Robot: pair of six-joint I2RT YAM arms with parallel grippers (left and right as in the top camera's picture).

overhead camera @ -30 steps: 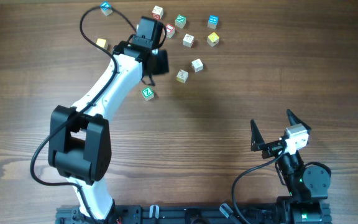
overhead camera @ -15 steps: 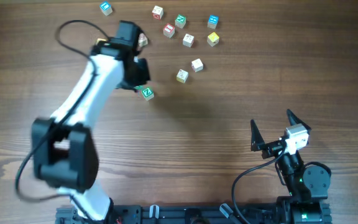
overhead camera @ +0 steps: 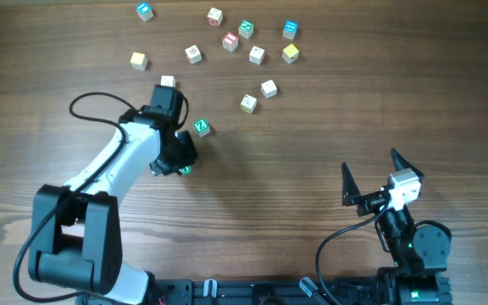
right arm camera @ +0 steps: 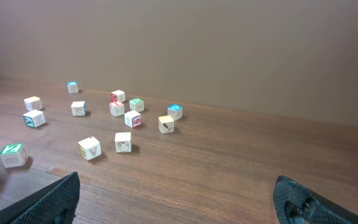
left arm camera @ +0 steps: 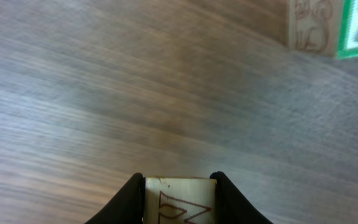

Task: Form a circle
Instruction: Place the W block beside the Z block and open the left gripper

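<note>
Wood table (overhead camera: pixel 312 135), letter cubes (overhead camera: pixel 257 55) strewn loosely across its far side, no ring formed.
Left arm reaches out, elbow bent, with the left gripper (overhead camera: pixel 176 159) clamped on a green-lettered cube (left arm camera: pixel 179 200), picture face toward the wrist camera. Another green cube (overhead camera: pixel 201 127) sits just beyond its fingers. Right gripper (overhead camera: pixel 369 161) rests near the base, jaws wide apart.
</note>
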